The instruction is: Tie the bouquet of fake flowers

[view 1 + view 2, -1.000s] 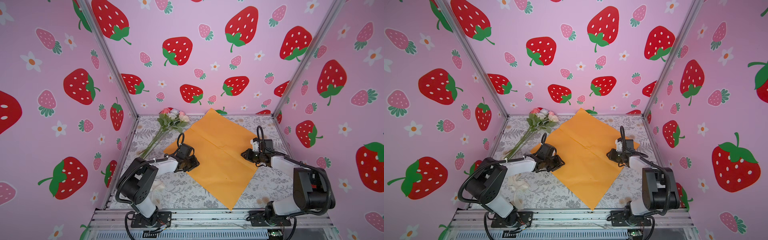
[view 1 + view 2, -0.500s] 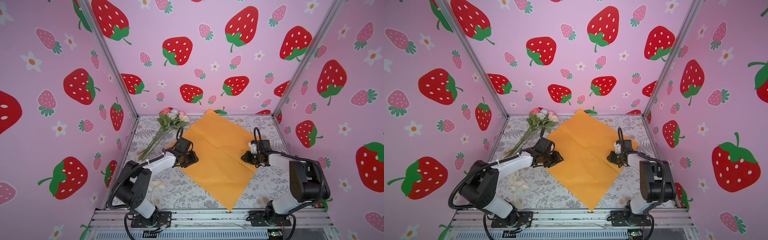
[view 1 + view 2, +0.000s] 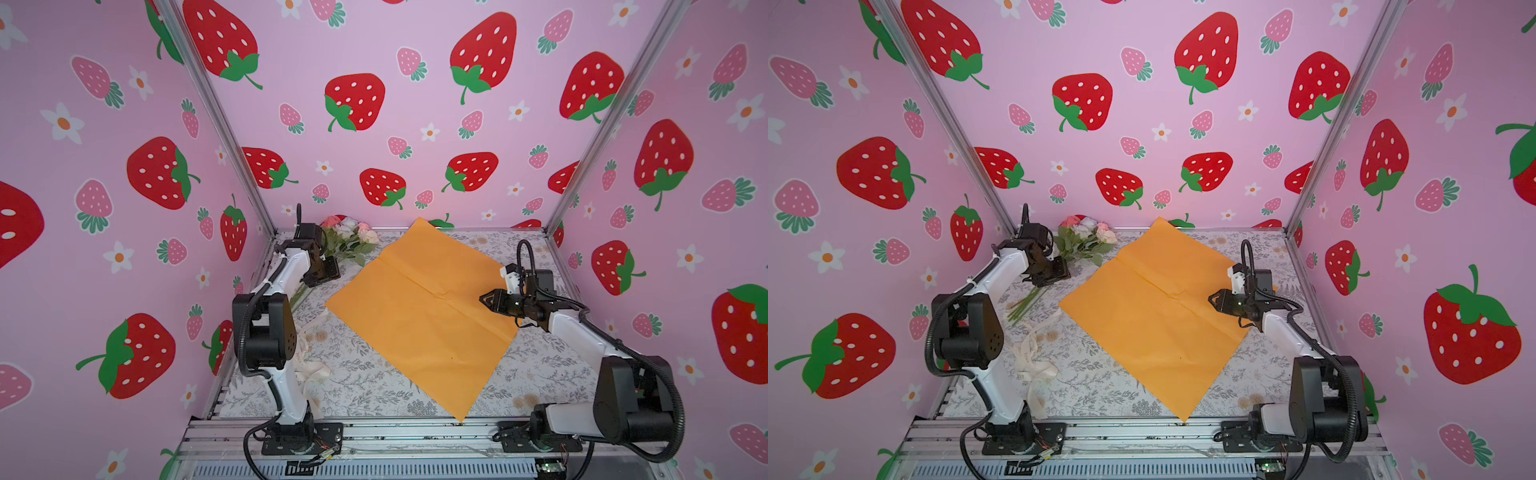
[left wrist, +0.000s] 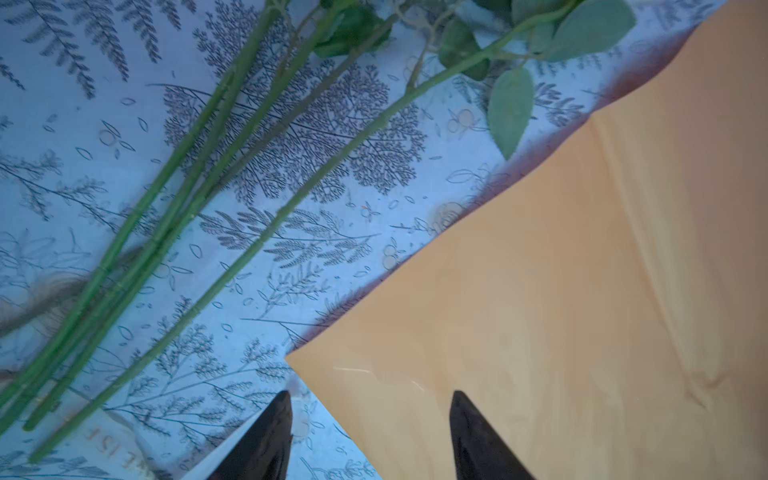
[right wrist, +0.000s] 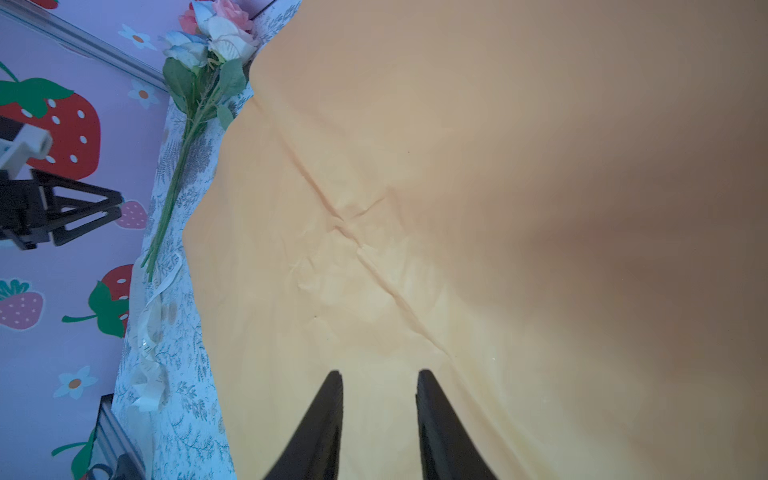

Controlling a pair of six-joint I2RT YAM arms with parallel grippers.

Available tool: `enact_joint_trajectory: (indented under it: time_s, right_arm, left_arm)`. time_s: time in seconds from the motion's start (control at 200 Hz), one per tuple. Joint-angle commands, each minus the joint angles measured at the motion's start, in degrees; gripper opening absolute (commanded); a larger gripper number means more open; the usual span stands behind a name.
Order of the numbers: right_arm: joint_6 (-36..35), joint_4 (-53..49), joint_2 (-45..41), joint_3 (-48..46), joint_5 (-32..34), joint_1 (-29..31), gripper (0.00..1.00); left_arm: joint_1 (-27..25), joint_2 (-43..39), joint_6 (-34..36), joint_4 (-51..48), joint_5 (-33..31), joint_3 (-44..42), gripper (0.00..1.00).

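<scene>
The bouquet of fake flowers (image 3: 350, 237) (image 3: 1084, 240) lies flat at the back left of the table, pink and white heads by the back wall, thin green stems (image 4: 232, 174) running toward the front. My left gripper (image 3: 329, 271) (image 3: 1059, 271) (image 4: 371, 395) hovers over the stems' middle, open and empty, its fingertips straddling the left corner of the orange paper sheet (image 3: 415, 320) (image 4: 582, 291). My right gripper (image 3: 484, 299) (image 3: 1213, 300) (image 5: 380, 374) is open above the sheet's right part (image 5: 457, 166), holding nothing. The bouquet (image 5: 199, 83) also shows in the right wrist view.
A cream printed ribbon (image 3: 1030, 357) (image 3: 311, 370) (image 5: 149, 332) lies loose on the floral tablecloth (image 3: 365, 386) at the front left, beside the left arm's base. Pink strawberry walls close in the left, back and right sides. The orange sheet (image 3: 1150, 316) covers the table's middle.
Both grippers have opened wider. My left arm has swung from the sheet's left edge back to the bouquet's stems. My right gripper has stayed about where it was over the sheet.
</scene>
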Motion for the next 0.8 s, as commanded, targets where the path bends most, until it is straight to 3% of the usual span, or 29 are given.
enact_joint_trajectory:
  time_s: [0.0,0.265,0.575,0.795]
  right_arm:
    - [1.8,0.4,-0.2,-0.4,-3.2,0.8,0.34]
    - [1.0,0.2,5.3,2.4,-3.7,1.3,0.34]
    - [-0.3,-0.7,9.0,3.5,-2.2,1.4,0.35]
    - [-0.4,-1.3,10.2,3.9,-1.1,1.4,0.35]
  left_arm:
    - [1.1,5.2,9.4,-7.7,-2.2,8.9,0.62]
    - [2.0,18.7,18.5,-15.9,-1.3,26.3,0.62]
    - [2.2,24.0,22.2,-15.9,-1.2,28.5,0.6]
    - [2.2,25.3,24.0,-17.8,-1.5,29.2,0.51]
